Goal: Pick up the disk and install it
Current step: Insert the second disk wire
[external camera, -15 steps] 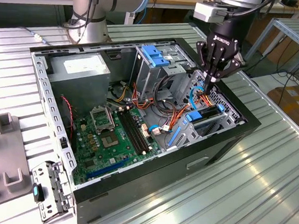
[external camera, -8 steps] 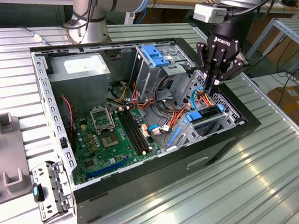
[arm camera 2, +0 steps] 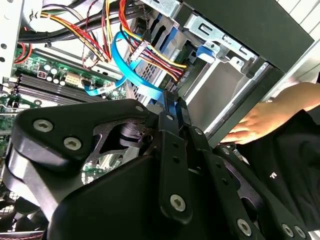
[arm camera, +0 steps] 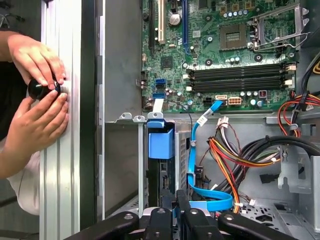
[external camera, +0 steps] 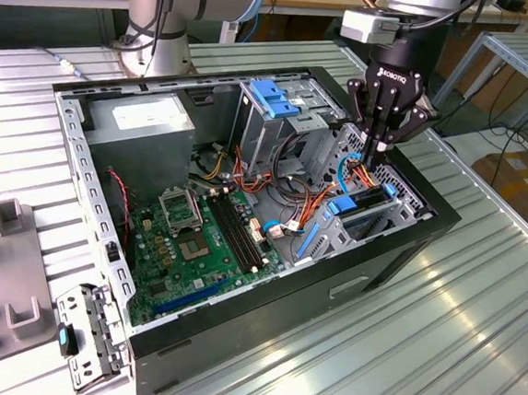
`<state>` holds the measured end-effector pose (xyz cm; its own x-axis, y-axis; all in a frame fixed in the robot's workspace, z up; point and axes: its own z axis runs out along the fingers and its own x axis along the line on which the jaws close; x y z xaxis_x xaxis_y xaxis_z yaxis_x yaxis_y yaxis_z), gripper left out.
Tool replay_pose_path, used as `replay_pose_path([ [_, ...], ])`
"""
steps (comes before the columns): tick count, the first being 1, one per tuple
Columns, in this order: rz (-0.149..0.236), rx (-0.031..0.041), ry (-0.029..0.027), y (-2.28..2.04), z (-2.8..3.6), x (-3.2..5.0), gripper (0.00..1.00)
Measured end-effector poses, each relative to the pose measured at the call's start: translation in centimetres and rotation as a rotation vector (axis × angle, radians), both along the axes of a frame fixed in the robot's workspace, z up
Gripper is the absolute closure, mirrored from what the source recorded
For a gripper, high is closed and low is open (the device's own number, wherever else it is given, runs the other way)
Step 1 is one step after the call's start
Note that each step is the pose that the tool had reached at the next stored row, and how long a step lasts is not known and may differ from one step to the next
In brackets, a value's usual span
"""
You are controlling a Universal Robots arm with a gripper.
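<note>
Pincer fingers stood closed, apparently pressing the disk, which sat edge-up in its bay beside the blue cable. Pressure should run straight along the rails, clear of cables.

Arm reaches in from above, wrist vertical, black gripper pointing straight down with its fingers drawn together to a narrow gap at the tips; person's two hands cupped together in the first wrist view, one hand flat in the second wrist view.
</note>
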<state>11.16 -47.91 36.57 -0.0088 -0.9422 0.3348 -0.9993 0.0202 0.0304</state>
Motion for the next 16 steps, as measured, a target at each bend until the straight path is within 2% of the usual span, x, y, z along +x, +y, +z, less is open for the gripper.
replay_pose_path([
  [2,0.003,0.0077,-0.0003,-0.32,-0.06,0.00,0.84],
  [3,0.005,0.0142,-0.0005,-0.45,-0.08,0.00,0.84],
  [4,0.007,0.0259,-0.0007,-0.65,-0.12,0.00,0.84],
  [7,0.013,0.0479,-0.0009,-1.13,-0.24,-0.04,0.84],
  [8,0.016,0.0513,-0.0008,-1.27,-0.28,-0.07,0.84],
  [14,0.017,0.0528,-0.0010,-1.32,-0.28,-0.13,0.84],
  [16,0.019,0.0687,-0.0023,-1.46,-0.29,-0.22,0.84],
])
